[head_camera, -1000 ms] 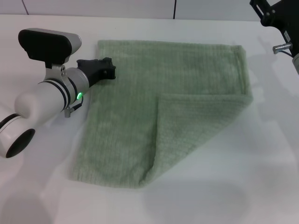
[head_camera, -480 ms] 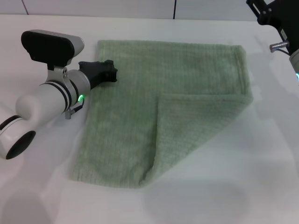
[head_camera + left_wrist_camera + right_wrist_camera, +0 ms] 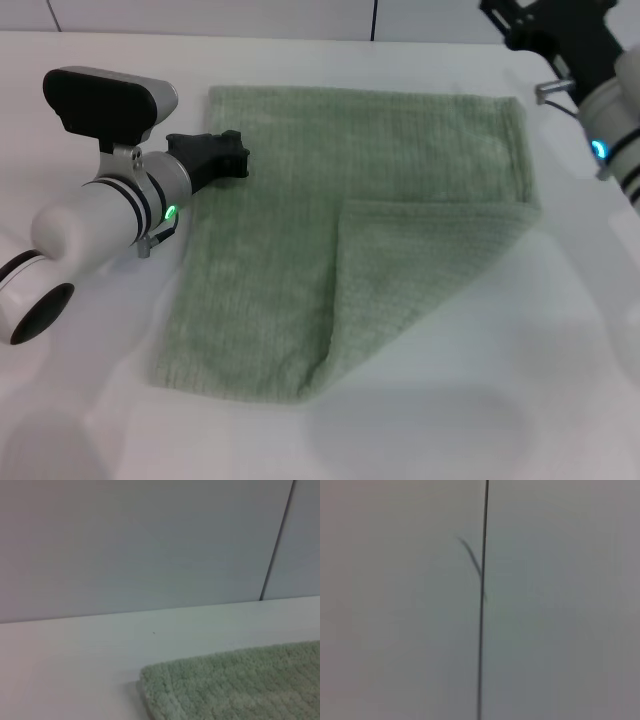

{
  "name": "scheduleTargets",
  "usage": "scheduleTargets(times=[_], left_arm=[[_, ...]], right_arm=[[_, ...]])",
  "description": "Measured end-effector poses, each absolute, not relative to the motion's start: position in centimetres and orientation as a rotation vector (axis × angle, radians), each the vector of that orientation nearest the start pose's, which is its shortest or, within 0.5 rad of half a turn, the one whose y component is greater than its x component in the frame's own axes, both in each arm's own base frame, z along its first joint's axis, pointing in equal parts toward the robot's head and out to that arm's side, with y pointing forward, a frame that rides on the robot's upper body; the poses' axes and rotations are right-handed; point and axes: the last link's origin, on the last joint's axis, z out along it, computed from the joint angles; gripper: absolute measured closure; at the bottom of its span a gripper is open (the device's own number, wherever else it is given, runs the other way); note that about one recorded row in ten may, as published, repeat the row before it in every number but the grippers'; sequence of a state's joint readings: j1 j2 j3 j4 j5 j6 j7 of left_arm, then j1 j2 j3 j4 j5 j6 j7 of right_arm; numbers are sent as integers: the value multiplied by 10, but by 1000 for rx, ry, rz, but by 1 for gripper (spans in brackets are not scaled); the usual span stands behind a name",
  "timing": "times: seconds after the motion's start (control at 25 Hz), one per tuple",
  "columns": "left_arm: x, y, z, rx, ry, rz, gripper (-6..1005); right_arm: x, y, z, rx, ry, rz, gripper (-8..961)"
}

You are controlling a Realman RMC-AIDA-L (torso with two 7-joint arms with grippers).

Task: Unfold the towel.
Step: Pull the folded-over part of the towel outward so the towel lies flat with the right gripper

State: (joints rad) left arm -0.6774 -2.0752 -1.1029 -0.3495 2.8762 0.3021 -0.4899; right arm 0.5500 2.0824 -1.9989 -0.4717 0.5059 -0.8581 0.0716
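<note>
The towel (image 3: 330, 230) is a pale sage-green ribbed cloth lying flat on the white table (image 3: 560, 350). Its near right corner is folded over onto the middle as a triangular flap (image 3: 420, 270). My left gripper (image 3: 230, 154) is low at the towel's left edge, near the far left corner. The left wrist view shows that towel corner (image 3: 240, 687) close up. My right gripper (image 3: 530, 28) hangs above the table by the towel's far right corner. The right wrist view shows no towel.
The table runs to a pale wall (image 3: 150, 545) with a dark vertical seam (image 3: 482, 600) at the back. Bare table lies in front of and to the right of the towel.
My right arm has moved left and inward, toward the towel's far right corner. My left arm has hardly moved. The towel lies as before.
</note>
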Motion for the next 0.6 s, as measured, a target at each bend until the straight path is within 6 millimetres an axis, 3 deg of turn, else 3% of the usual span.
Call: scheduleTargets(times=[0.16, 0.36, 0.6], left_arm=[[-275, 406, -87, -1988, -902, -325, 1001], [-276, 405, -87, -1988, -902, -324, 1001], [-274, 403, -89, -1999, -895, -338, 1001]], right_arm=[[206, 410, -45, -1816, 562, 826, 168], [173, 416, -60, -1952, 667, 717, 168], [144, 420, -55, -2039, 772, 533, 168]])
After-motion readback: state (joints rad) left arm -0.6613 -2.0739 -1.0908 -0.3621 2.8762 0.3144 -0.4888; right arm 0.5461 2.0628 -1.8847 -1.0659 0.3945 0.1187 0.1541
